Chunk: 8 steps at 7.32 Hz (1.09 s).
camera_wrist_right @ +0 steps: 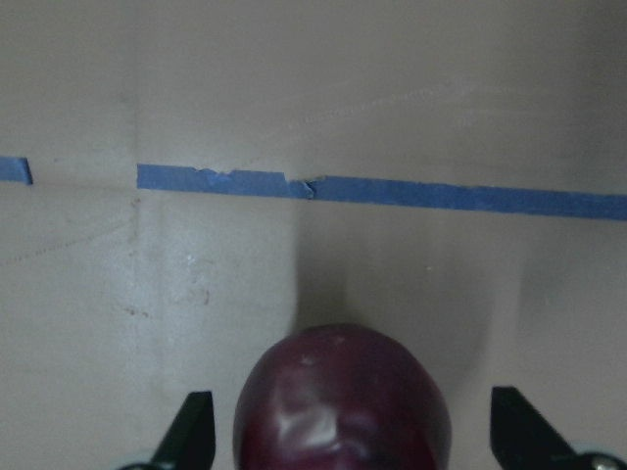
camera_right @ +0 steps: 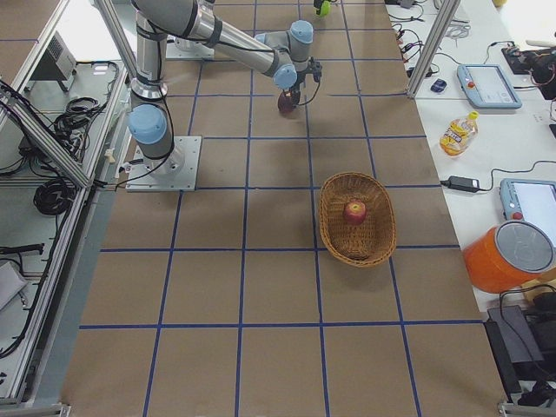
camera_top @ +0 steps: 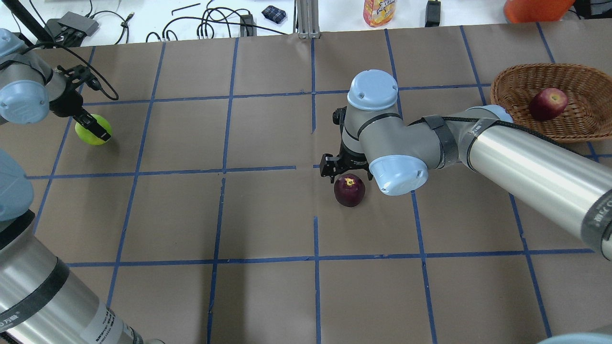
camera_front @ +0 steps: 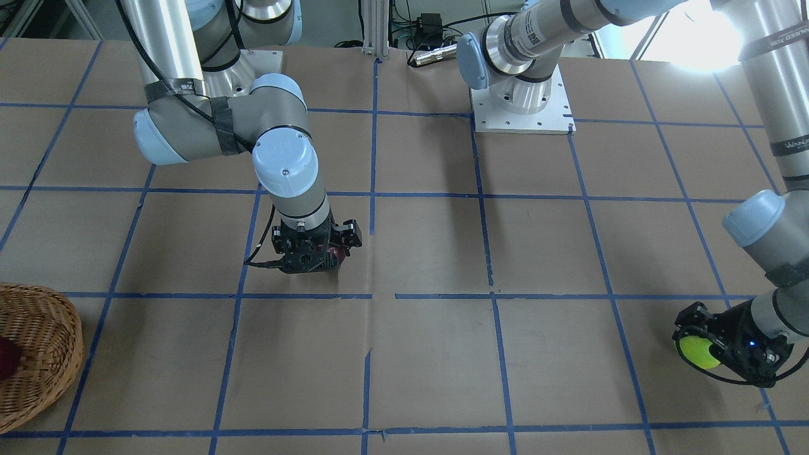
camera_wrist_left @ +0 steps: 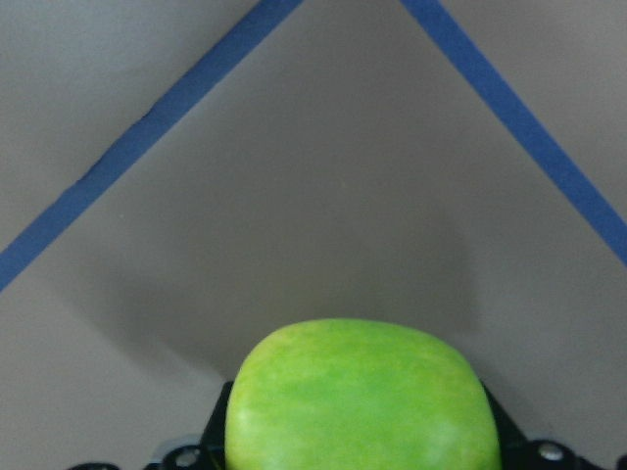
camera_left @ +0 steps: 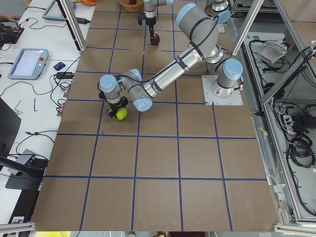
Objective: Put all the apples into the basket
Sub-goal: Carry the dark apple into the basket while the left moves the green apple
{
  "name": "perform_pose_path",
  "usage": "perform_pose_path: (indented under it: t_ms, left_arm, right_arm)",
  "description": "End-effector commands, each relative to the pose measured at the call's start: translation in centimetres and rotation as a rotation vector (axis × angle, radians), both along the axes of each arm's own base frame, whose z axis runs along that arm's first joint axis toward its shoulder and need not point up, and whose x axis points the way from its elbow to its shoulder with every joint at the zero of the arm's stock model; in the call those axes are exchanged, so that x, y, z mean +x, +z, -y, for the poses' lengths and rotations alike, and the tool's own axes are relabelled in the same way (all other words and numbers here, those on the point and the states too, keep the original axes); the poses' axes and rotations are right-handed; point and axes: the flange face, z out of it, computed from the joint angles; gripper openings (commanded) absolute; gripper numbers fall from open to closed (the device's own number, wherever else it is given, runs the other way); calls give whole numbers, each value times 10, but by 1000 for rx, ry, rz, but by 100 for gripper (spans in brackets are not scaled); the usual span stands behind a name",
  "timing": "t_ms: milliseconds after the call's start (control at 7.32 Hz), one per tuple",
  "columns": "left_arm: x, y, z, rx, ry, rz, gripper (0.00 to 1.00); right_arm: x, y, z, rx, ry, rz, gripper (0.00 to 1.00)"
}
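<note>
The bright yellow-green apple (camera_top: 97, 134) sits at the table's far left, gripped between the fingers of my left gripper (camera_top: 91, 126); it fills the bottom of the left wrist view (camera_wrist_left: 358, 401). The dark maroon apple (camera_top: 349, 190) rests on the table near the middle. My right gripper (camera_top: 345, 176) is open and straddles it, with its fingers (camera_wrist_right: 196, 436) clear of the apple (camera_wrist_right: 343, 401) on both sides. The red apple (camera_top: 547, 103) lies inside the wicker basket (camera_top: 516, 81) at the far right.
A yellow drink bottle (camera_top: 380, 9), an orange container (camera_top: 535, 7) and cables (camera_top: 210, 24) lie beyond the table's far edge. The right arm's forearm (camera_top: 526, 157) stretches between the basket and the maroon apple. Blue tape lines grid the brown table.
</note>
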Motion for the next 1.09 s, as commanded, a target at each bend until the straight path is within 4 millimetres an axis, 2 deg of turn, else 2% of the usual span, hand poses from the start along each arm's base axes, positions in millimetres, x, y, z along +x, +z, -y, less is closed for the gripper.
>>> perform_pose_path:
  t_ms: [0,137,273,410,546,683,820,956]
  left_arm:
    - [-71,49,2,143,108,-29,0]
    - [-115,47,-6,181,149,-26,0]
    - [-145,51,-18,192,182,-16,0]
    - [-155,53,-25,192,182,-11,0]
    - [-163,56,-31,195,215,-22,0]
    - [-173,54,-41,210,279,-47,0]
    - [-213,57,-49,215,280,-28,0]
    - [-257,56,-56,226,306,-8,0]
  right_arm:
    - [3,-16,-12,19,9,-5,100]
    - [3,-28,-15,17,11,-3,100]
    - [3,-34,-17,-15,12,4,96]
    - [2,-37,-20,-20,21,6,70]
    - [3,-25,-11,-53,29,1,48]
    - [-8,3,3,-106,28,2,45]
    - [-33,49,18,-149,-11,6,45]
    - [-99,77,52,-133,-41,8,34]
